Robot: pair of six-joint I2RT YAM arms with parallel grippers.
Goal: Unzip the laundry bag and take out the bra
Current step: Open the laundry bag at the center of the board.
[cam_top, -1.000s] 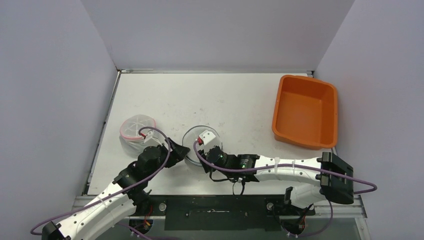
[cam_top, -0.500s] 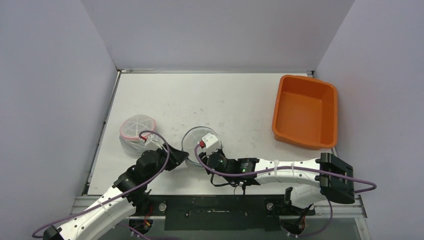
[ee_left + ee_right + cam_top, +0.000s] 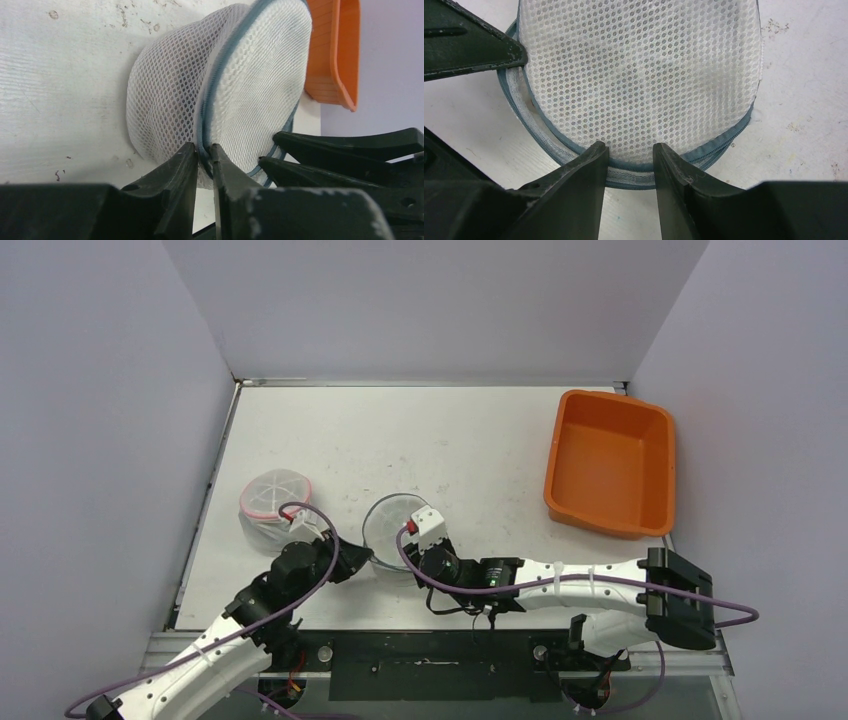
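light, floppy mesh laundry bag: left gripper pinches its zipper seam; right gripper is part open at the near rim.

no readable text, labels, brands, numbers, signs anywhere

Laundry bag contents hidden behind mesh; orange bin cut off at top edge.
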